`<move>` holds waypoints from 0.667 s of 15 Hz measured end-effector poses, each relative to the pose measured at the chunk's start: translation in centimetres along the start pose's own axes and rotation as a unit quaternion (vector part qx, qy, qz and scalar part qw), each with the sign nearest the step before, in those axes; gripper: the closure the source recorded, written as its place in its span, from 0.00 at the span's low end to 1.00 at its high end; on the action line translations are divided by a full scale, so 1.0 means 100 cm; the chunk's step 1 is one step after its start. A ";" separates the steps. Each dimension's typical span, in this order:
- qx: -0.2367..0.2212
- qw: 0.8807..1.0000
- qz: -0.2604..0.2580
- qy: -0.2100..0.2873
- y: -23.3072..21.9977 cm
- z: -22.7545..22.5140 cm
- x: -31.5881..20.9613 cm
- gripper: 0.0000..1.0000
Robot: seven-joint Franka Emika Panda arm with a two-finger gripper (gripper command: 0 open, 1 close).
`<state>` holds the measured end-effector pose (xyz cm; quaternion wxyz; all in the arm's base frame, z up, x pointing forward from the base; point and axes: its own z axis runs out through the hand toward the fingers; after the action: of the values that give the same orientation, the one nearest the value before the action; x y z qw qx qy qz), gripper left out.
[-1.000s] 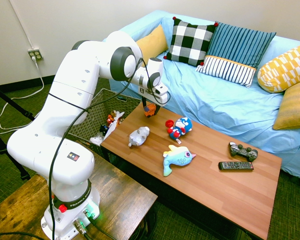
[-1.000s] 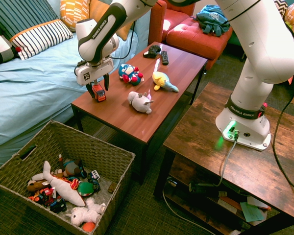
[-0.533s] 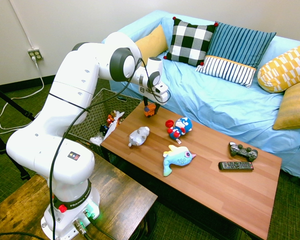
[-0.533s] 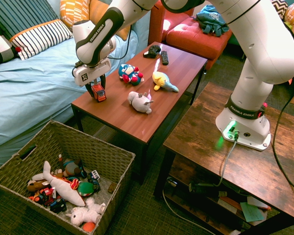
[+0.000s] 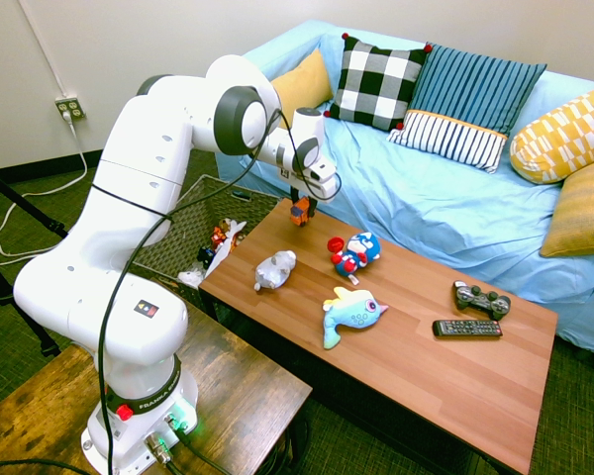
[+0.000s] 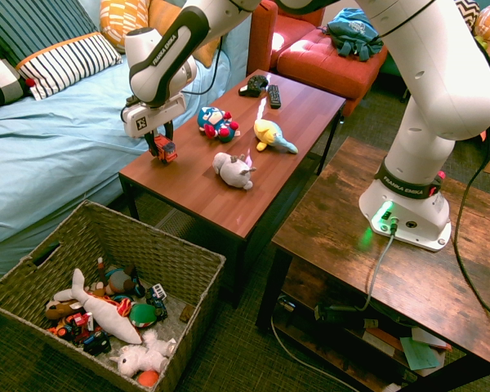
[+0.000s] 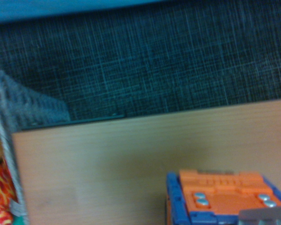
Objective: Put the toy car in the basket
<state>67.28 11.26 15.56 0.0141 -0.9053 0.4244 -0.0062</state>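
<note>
In the second exterior view, nearest you at the lower left of the frame, is a large woven basket [image 6: 180,249], grey-brown with flared sides. Inside it lie a long pale plush toy [image 6: 106,317], a fluffy white plush [image 6: 141,355] close to the near corner, an orange ball [image 6: 148,378] beside that plush, and other small colorful toys.

Beyond the basket, the wood-topped counter [image 6: 204,192] runs from the center left toward the top of the frame. A grey plush [image 6: 233,170] lies near its middle. At the counter's left end, your end effector [image 6: 161,147] is clamped on the toy car [image 6: 166,149], a boxy orange vehicle; the wrist view shows its blue trim and silvery studs. The car is tilted, over the counter and outside the basket; you cannot tell for certain whether it touches the wood.

Farther along, a yellow-and-blue plush [image 6: 273,136] sits right of a red-and-blue plush figure [image 6: 217,124]. At the far end are a black game controller [image 6: 254,86] and, just beside it, a dark remote [image 6: 274,96].

A sofa under a light blue cover [image 6: 57,139] fills the left side, with a striped pillow [image 6: 69,63] on it. At the top, a blue backpack [image 6: 355,34] rests on a red seat [image 6: 322,69].
</note>
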 end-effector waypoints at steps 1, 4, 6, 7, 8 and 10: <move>0.017 1.000 -0.008 0.005 -0.001 -0.024 -0.010 1.00; 0.060 0.996 -0.058 0.014 -0.013 -0.094 -0.078 1.00; 0.066 0.991 -0.115 0.023 -0.017 -0.129 -0.157 1.00; 0.062 0.987 -0.147 0.028 -0.014 -0.140 -0.212 1.00; 0.055 0.983 -0.175 0.033 -0.008 -0.141 -0.265 1.00; 0.041 0.976 -0.211 0.042 -0.003 -0.131 -0.346 1.00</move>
<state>45.09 37.80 28.64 0.0315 -0.9721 0.2231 -0.0646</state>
